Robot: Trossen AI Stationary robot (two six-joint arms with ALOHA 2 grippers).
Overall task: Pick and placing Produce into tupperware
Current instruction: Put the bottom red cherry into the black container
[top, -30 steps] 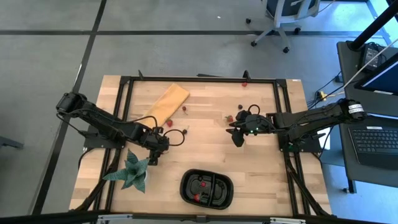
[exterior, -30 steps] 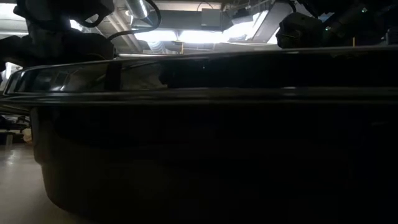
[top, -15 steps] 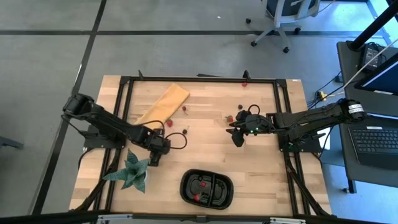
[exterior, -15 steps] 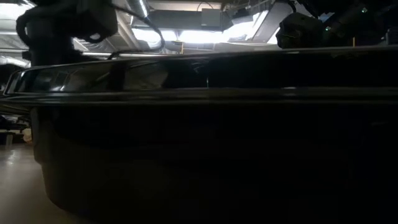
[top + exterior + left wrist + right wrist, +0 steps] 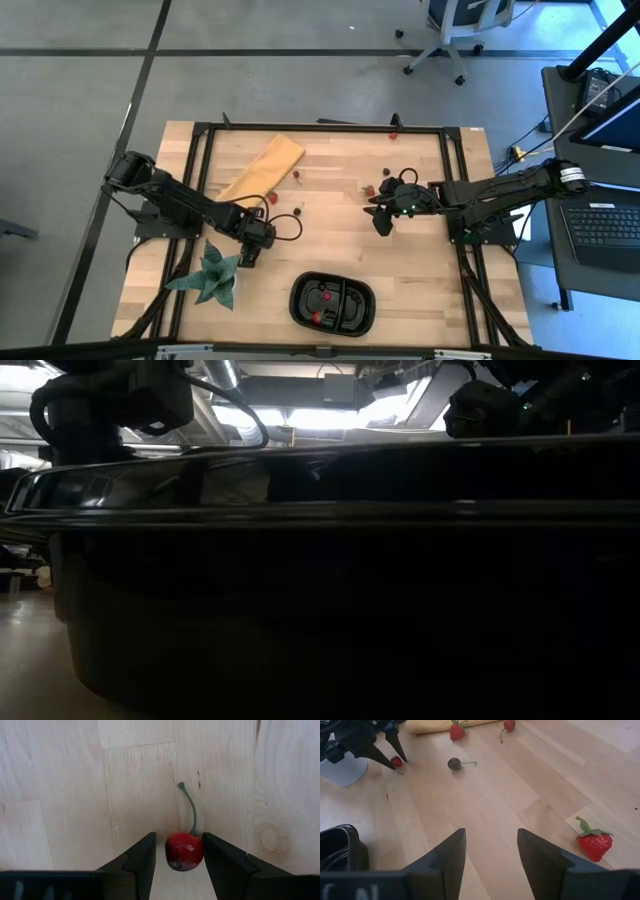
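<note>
A small red cherry with a green stem lies on the wooden table, between the two fingers of my left gripper. That gripper is open and points down at it, left of the table's middle. The right wrist view shows the same cherry at those fingertips. My right gripper hangs open above the table's right half with nothing between its fingers. The black tupperware stands at the near edge with a few red fruits inside. More produce lies loose: a dark cherry and a strawberry. My left gripper comes at the cherry from above with one finger on each side of it. One finger stands right against the cherry's side, and a narrow gap shows at the other. Whether it touches, I cannot tell. The cherry rests on the table.
A green spiky plant in a pot stands close beside the left gripper, toward the near left corner. A yellow-orange cloth lies at the far left, with small fruits near it. In the low view the tray's dark wall blocks nearly everything.
My left gripper has come down toward the table, tipping steeper, and now stands around the red cherry. Its fingers have kept the same gap. The cherry has stayed where it was.
</note>
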